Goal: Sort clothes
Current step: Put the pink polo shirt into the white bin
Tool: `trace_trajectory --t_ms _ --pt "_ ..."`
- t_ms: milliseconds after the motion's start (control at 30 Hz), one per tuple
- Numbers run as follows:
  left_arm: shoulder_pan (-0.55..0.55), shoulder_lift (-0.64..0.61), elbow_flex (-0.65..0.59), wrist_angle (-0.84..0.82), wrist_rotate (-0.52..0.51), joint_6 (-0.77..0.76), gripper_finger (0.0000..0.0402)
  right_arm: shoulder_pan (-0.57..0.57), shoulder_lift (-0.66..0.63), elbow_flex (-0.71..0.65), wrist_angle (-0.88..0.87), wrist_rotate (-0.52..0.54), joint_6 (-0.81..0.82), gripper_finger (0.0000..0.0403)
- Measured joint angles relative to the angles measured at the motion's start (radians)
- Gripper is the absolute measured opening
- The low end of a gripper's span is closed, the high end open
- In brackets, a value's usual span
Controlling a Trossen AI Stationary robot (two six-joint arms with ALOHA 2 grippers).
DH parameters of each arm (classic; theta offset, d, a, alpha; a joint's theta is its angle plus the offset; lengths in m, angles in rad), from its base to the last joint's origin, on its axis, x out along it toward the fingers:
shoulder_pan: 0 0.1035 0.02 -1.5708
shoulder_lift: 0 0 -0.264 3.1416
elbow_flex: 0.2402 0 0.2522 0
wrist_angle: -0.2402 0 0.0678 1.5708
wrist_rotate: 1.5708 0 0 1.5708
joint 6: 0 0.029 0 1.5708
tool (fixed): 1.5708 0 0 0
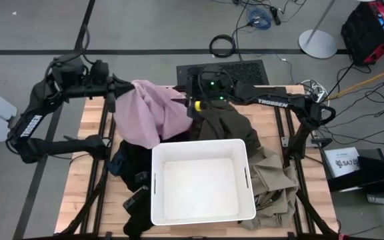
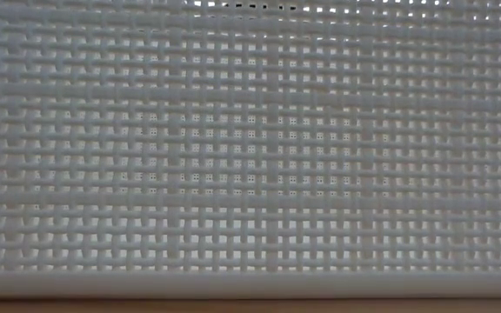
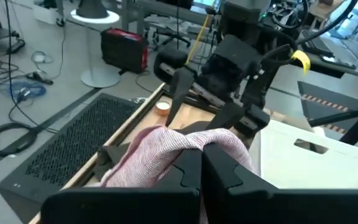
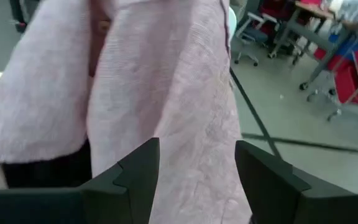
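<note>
Wooden slats of the bench (image 1: 82,180) carry everything, but my low view is blocked entirely by the white bin's (image 1: 202,181) lattice wall. Left claw (image 3: 201,163) is pinched shut on the pale pink garment (image 1: 153,113), which hangs bunched at about 11 o'clock from the bin. Right claw (image 4: 194,165) stands open, fingers spread, facing that pink cloth without gripping it. Dark olive garment (image 1: 227,123) sits at 12 o'clock, khaki one (image 1: 272,183) at 3, black ones (image 1: 131,163) at 9, partly hidden.

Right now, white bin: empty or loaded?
Empty. The high view shows the white bin's bare floor; the pink garment hangs outside it from the left gripper.
</note>
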Motion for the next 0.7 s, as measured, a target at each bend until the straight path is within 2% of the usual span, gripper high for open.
trace_trajectory --t_ms 167,367,700 --pt "-0.001 0.012 0.000 0.043 0.066 -0.026 0.0000 0.000 0.067 0.000 0.092 -0.007 0.026 0.0199" --pt "-0.022 0.044 0.000 0.060 0.079 -0.026 0.0000 0.010 0.131 0.000 0.265 -0.193 0.084 0.0199" --pt "-0.062 0.120 0.000 0.053 0.081 0.001 0.0000 0.041 0.131 -0.001 0.268 -0.266 0.076 0.0199"
